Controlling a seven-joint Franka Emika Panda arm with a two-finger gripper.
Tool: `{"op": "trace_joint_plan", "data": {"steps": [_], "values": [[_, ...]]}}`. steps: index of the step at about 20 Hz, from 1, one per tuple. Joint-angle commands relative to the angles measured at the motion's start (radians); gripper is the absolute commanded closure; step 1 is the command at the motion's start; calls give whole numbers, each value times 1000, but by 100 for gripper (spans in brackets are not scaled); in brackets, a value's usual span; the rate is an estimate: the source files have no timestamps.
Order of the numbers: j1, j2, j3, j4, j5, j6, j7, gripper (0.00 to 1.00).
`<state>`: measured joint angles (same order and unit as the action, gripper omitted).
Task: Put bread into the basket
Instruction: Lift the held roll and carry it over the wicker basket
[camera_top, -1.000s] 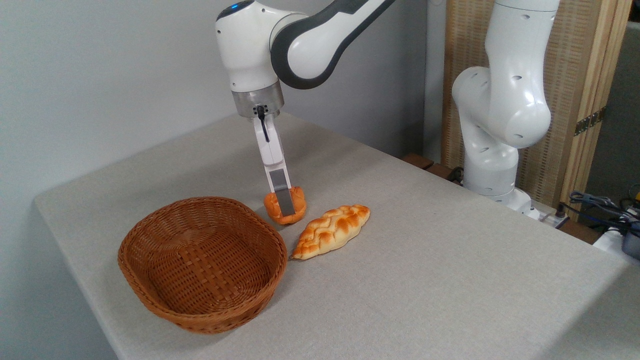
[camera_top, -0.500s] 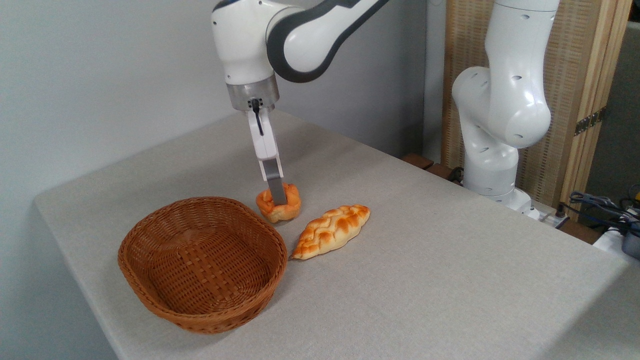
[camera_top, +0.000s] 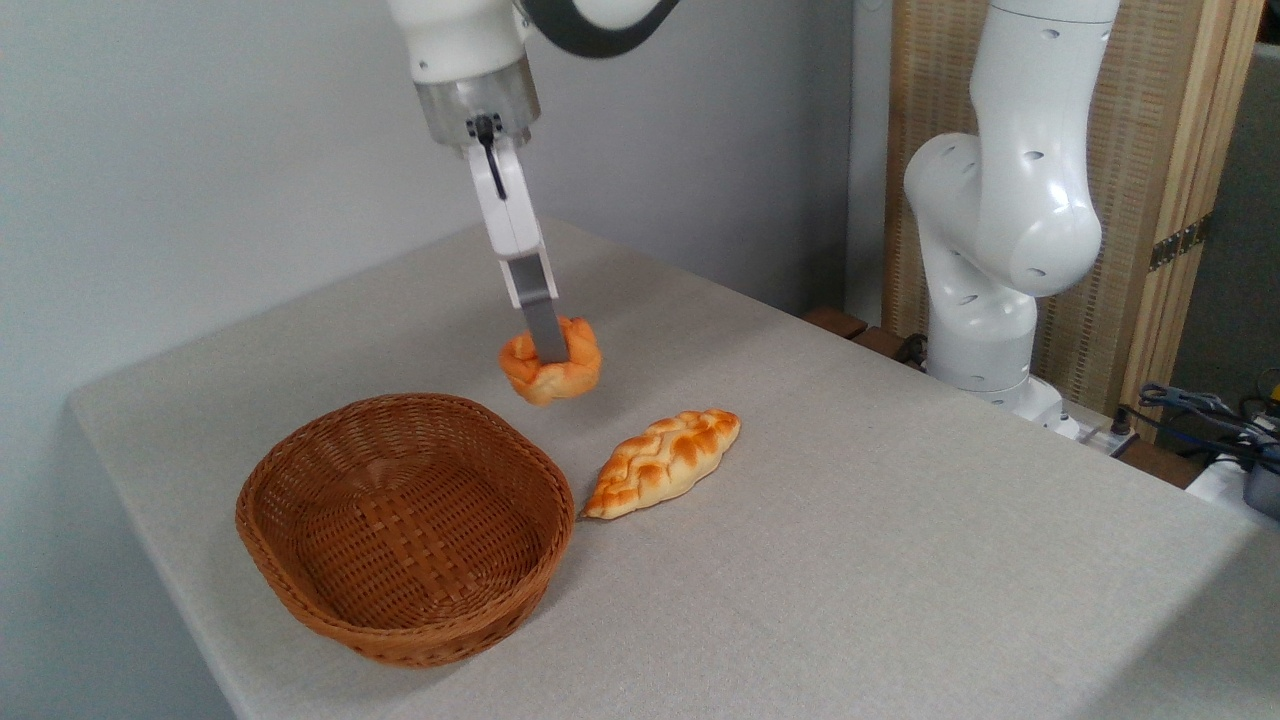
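The bread (camera_top: 570, 375), a small round orange-golden bun, hangs in the air above the table, squeezed between the fingers of my gripper (camera_top: 547, 350), which is shut on it. It sits up and to the right of the basket's far rim. The basket (camera_top: 300, 590), an oval brown wicker one with shallow sides, rests on the table at the lower left with nothing inside it.
A longer braided golden loaf (camera_top: 662, 462) lies on the grey tablecloth just right of the basket. The arm's white base (camera_top: 990, 250) stands at the table's far right edge, with cables (camera_top: 1200, 410) beyond it. A wall runs behind the table.
The gripper has risen and shifted slightly left with the bun, lifting it off the table. The basket and braided loaf have stayed put.
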<state>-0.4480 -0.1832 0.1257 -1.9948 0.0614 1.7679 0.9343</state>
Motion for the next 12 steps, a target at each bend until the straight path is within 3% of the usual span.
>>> {"op": "trace_joint_plan", "data": {"steps": [1,5,7,9,12], "values": [[-17,94,37,118,-58,43,11,93],[-49,194,34,137,-64,195,0,88],[-50,226,35,137,-64,276,3,76],[-50,244,37,136,-68,340,0,59],[-50,261,37,136,-68,399,0,20]]}}
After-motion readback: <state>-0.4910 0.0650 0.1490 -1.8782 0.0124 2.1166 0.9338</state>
